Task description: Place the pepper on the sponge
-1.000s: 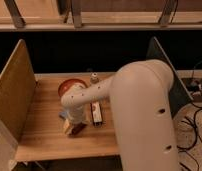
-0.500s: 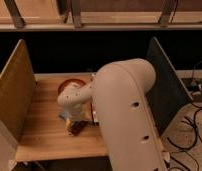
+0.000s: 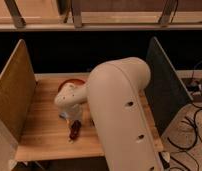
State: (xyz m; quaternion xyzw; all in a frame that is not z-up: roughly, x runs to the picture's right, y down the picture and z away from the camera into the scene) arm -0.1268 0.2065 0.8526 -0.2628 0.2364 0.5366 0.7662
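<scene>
Arm (image 3: 119, 110) has swung further across the bench (image 3: 41, 132) than a second ago. Tool (image 3: 74, 119) hangs low near the front edge, just above the pepper (image 3: 74, 130); whether it grips, I cannot tell. Bowl (image 3: 72, 83) behind is half hidden, its contents unseen.

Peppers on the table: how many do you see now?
1. The pepper lies near the front edge of the table, right by the gripper; the arm may hide others.
</scene>
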